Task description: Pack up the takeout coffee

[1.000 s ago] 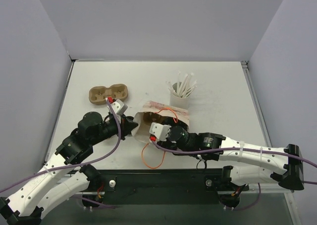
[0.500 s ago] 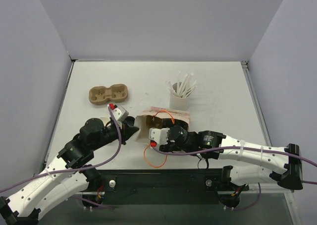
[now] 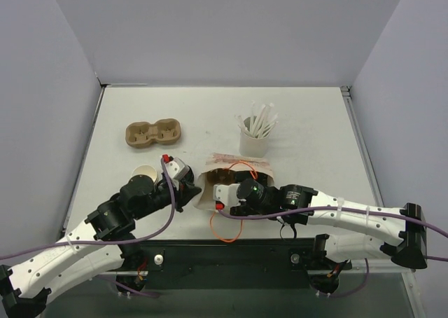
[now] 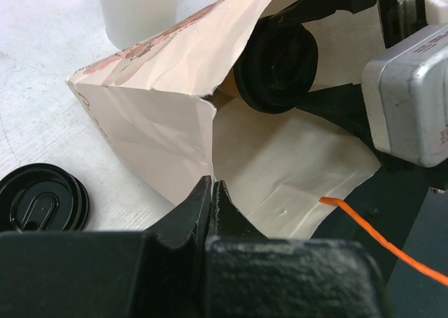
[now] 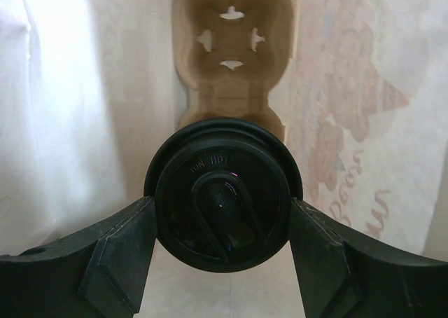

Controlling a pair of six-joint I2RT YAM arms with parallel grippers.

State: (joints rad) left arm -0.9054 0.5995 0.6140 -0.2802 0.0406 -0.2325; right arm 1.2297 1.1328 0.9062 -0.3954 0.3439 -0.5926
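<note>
The right gripper is clamped on the coffee, one finger on each side of its black lid. Both are inside the bag, with a carrier just ahead. The left gripper, fingers pressed together, pinches the bag's lip, and a loose lid lies to its left.

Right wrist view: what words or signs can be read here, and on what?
"ION HOT": raised on the takeout coffee lid; any letters before it are unreadable.
Reddish script printed on the paper bag: too blurred to read.
</note>
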